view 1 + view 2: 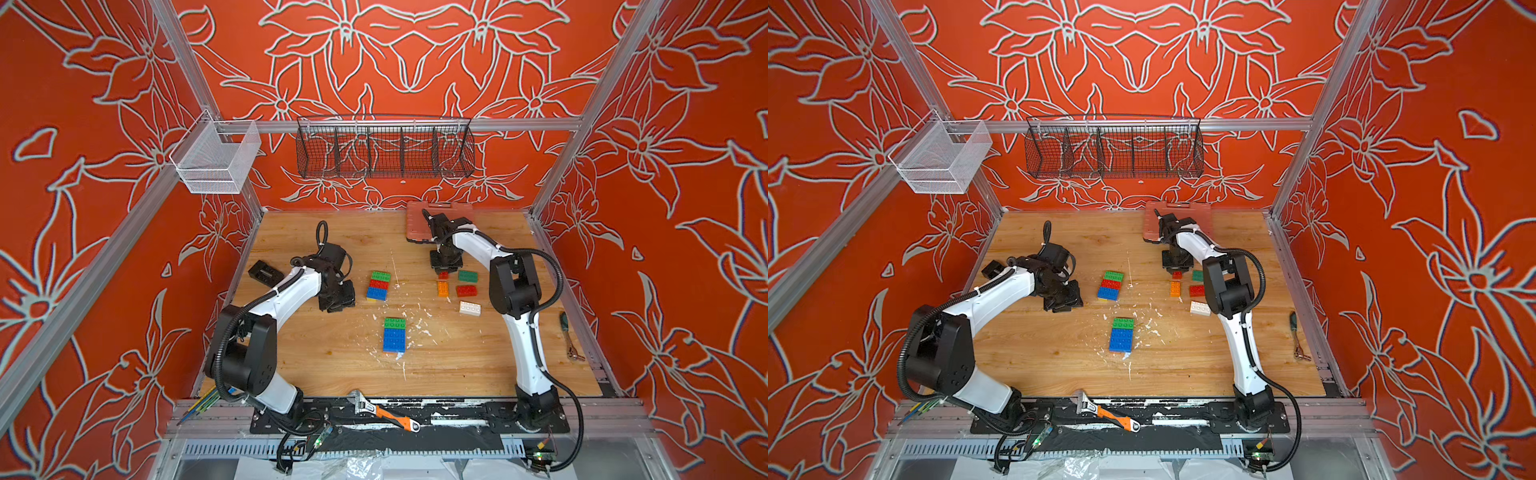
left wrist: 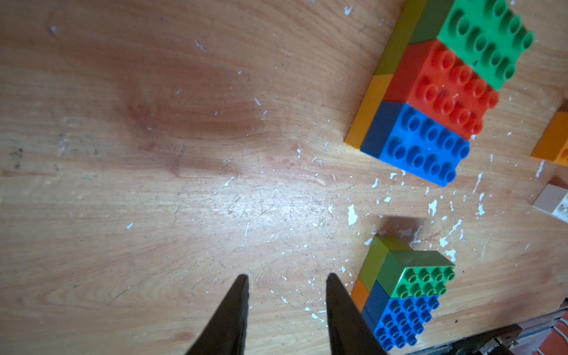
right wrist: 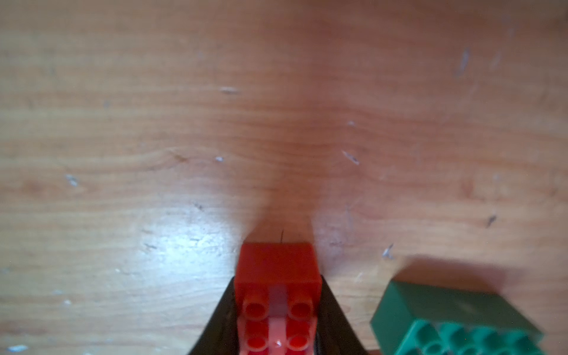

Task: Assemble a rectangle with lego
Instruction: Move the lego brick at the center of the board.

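Two joined groups of lego lie mid-table in both top views: a green-red-blue group (image 1: 378, 285) (image 1: 1111, 285) (image 2: 442, 95) on yellow and orange bricks, and a green-blue group (image 1: 394, 334) (image 1: 1122, 334) (image 2: 408, 295). Loose dark green (image 1: 468, 276) (image 3: 430, 307), orange (image 1: 443, 288), red (image 1: 466, 290) and white (image 1: 470, 308) bricks lie to their right. My right gripper (image 3: 278, 278) (image 1: 444, 270) points straight down, its fingers pressed on both sides of a small red brick (image 3: 278, 267) (image 1: 1177, 274) at table level. My left gripper (image 2: 285, 278) (image 1: 337, 305) hovers open over bare wood, left of both groups.
A salmon-pink case (image 1: 419, 224) lies at the back behind the right arm. A black block (image 1: 266, 272) sits at the left edge, a ratchet tool (image 1: 571, 336) at the right edge, an orange-handled wrench (image 1: 384, 413) on the front rail. White flecks dot the wood.
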Controlling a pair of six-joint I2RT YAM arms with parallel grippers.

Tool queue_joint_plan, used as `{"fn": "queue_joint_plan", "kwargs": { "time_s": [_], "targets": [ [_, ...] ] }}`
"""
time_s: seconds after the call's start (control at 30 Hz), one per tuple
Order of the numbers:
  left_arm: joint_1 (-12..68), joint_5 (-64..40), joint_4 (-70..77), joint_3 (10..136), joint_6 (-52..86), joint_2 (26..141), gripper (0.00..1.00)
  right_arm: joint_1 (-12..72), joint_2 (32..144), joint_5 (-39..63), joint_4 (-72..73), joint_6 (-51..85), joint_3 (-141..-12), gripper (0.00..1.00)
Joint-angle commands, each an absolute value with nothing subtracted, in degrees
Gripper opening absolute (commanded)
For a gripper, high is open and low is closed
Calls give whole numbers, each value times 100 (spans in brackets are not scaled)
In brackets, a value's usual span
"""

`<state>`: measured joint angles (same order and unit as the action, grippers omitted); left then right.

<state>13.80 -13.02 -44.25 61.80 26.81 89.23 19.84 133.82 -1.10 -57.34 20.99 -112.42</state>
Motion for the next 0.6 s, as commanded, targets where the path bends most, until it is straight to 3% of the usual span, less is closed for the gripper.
{"fn": "queue_joint_plan", "kwargs": {
  "time_s": [0.0, 0.57],
  "targets": [
    [1327, -1345, -4413, 6161, 2637, 8722, 41, 1969, 13178, -211, -5812, 2221, -11022, 16],
    [1318, -1373, -4096, 5740, 2545, 8494, 41, 2054, 12703, 357, -5550, 3085, -10099, 12]
  ]
}}
